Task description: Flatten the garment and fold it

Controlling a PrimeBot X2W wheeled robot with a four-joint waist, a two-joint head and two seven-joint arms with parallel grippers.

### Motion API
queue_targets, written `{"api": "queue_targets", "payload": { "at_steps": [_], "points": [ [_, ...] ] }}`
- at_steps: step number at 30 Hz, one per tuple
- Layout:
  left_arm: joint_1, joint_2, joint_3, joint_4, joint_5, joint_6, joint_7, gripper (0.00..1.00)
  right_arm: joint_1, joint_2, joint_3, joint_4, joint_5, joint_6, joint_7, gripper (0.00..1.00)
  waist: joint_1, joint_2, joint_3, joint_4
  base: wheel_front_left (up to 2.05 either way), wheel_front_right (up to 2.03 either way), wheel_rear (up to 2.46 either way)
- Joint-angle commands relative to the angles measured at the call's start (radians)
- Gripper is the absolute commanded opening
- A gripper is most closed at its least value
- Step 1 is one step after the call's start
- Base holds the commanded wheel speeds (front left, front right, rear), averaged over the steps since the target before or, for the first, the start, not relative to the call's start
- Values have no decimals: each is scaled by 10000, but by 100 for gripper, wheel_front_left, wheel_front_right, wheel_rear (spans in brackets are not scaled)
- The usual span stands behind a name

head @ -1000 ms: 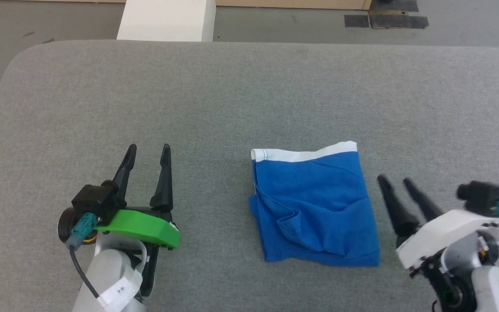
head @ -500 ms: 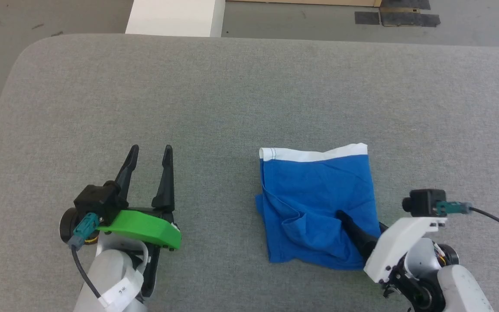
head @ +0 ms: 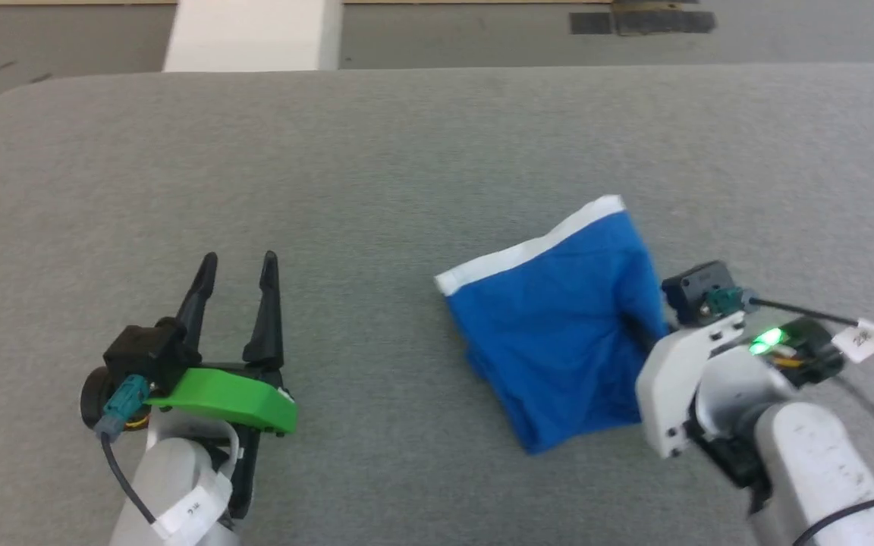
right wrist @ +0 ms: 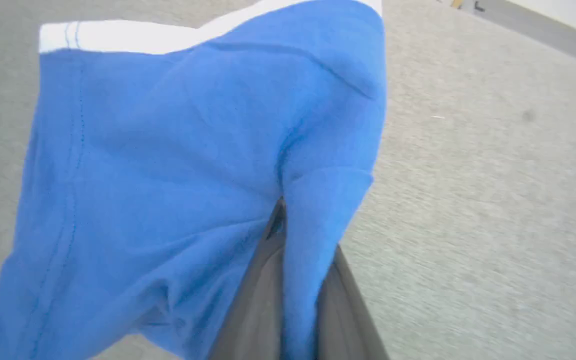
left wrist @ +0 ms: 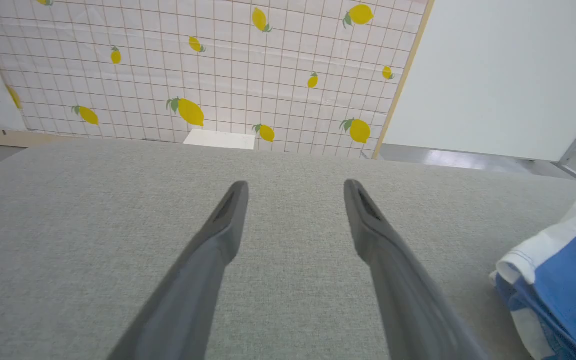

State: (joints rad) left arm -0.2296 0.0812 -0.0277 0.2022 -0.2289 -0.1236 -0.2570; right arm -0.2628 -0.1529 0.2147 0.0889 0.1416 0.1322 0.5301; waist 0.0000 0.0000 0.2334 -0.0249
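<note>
Garment (head: 558, 341) has swung askew; right tool (right wrist: 295, 225) pinches its right edge.

1. I see a grey fabric-covered tabletop (head: 407, 152) with a rounded far corner.
2. Beyond it lies grey floor (head: 444, 42), with a white block (head: 251, 34) and dark patches (head: 642, 21).
3. My left wrist feed shows a lemon-printed grid wall (left wrist: 193, 75) beside a plain white wall (left wrist: 493, 75).
</note>
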Motion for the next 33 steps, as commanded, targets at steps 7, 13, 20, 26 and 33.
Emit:
{"api": "queue_targets", "payload": {
  "at_steps": [7, 13, 20, 26, 33],
  "points": [
    [-298, 340, -162, -242, 146, -71, -47, 100, -779, -1415, -563, 219, -944, -15, -55, 0, 0, 0, 684, -1802, 0, 0, 0],
    [-643, 731, -380, -471, 288, -71, -47, 100, -1354, -1911, -1593, 1104, -1240, -15, -690, 0, 0, 0, 1371, -2933, 0, 0, 0],
    [-1162, 1277, -770, -716, 438, -71, -32, 100, -2360, -2244, -2707, 2861, -1836, -15, -2026, 0, 0, 0, 2250, -3797, 0, 0, 0],
    [-1642, 1645, -1182, -1147, 528, -71, 300, 100, -3325, -2422, -3473, 4375, -2339, -15, -3020, 0, 0, 0, 3000, -3977, 0, 0, 0],
    [-1943, 1945, -1369, -1702, 553, -68, 742, 100, -4551, -2730, -4145, 5550, -3135, -15, -3731, 0, 0, 0, 3743, -3740, 0, 0, 0]
  ]
}}
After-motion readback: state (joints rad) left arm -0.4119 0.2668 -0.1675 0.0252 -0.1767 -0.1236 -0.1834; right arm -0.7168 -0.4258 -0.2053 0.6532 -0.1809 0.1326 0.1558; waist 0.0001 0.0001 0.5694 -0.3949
